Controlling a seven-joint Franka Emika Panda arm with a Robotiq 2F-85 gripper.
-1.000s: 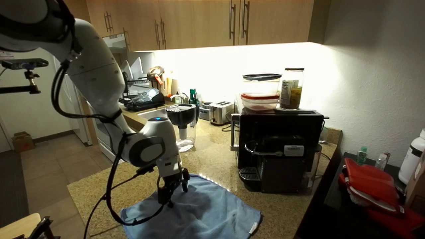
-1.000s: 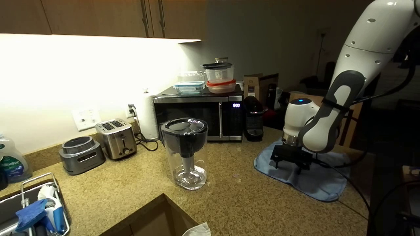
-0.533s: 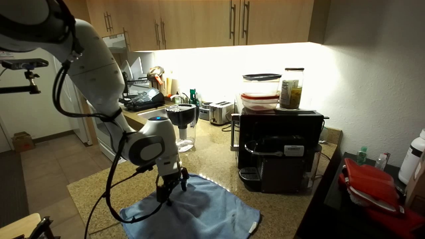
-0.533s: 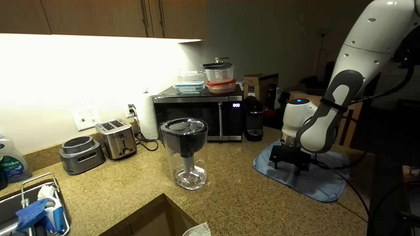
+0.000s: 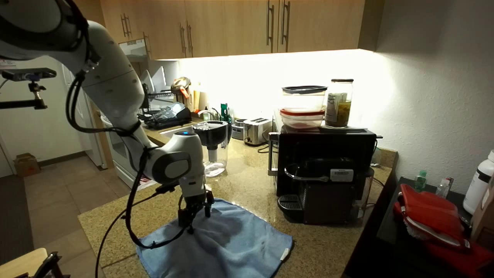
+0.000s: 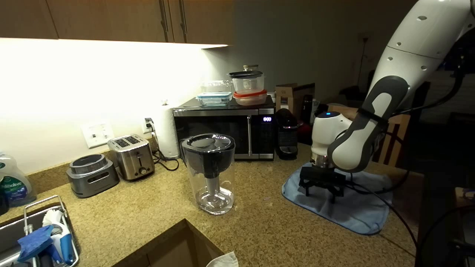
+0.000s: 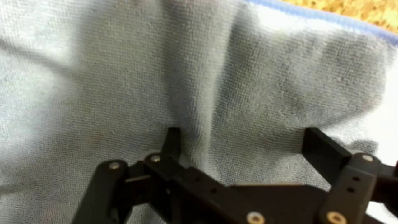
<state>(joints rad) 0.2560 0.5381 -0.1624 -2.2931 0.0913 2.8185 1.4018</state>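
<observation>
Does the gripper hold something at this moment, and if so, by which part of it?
Nothing is held: the gripper stands open, its fingertips apart on the cloth, with no part of it pinched between them.

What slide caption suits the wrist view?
Open gripper straddling a fold in the blue-edged cloth, speckled counter at upper right.

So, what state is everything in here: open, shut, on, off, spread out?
Blue cloth: spread on the counter, creased
Gripper: open, pinching nothing, down at the cloth
Pitcher: upright, lid on
Microwave: door shut, display lit
Jar: lid on, partly full
Round containers: stacked, lids on
Cupboards: shut
Toaster: cannot tell whether on
</observation>
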